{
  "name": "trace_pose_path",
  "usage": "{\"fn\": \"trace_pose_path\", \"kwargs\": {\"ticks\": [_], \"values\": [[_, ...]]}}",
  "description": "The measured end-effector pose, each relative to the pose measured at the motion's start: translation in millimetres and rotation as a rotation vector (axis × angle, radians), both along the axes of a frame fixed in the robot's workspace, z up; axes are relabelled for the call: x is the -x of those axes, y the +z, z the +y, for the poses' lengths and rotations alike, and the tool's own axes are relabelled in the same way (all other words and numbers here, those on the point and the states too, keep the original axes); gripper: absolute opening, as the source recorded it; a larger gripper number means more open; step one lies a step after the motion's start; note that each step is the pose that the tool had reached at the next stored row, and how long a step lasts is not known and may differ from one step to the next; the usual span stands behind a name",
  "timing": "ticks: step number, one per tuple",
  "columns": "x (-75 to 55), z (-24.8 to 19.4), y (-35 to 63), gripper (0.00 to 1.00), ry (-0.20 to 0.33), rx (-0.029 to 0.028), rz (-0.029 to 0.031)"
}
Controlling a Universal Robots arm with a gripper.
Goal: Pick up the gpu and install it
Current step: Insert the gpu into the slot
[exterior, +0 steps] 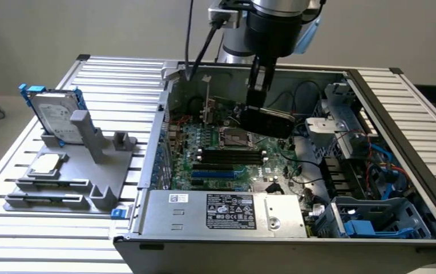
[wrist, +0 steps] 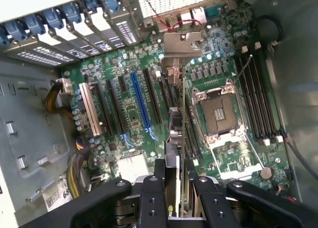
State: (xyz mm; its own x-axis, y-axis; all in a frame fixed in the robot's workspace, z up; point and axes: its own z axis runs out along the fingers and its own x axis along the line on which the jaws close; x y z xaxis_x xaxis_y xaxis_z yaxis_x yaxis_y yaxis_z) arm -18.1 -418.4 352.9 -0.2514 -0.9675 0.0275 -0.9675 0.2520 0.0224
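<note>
Gpu sits clamped edge-on between the 2 fingers of the gripper, over the motherboard, inside the open computer case.

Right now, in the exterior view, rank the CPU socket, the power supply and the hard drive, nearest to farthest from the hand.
1. CPU socket, inside the case, beside the hand.
2. Power supply, along the case's camera-side wall.
3. Hard drive, outside, exterior view's left.
</note>
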Motion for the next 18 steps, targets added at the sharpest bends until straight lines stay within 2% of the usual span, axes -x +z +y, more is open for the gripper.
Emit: {"fn": "trace_pose_path", "kwargs": {"ticks": [11, 18], "values": [[0.8, 0.0, -1.0, 0.27, 0.193, 0.0012, 0.0001], [18.5, 0.0, -3.5, 0.27, 0.213, 0.0054, -0.0026]]}}
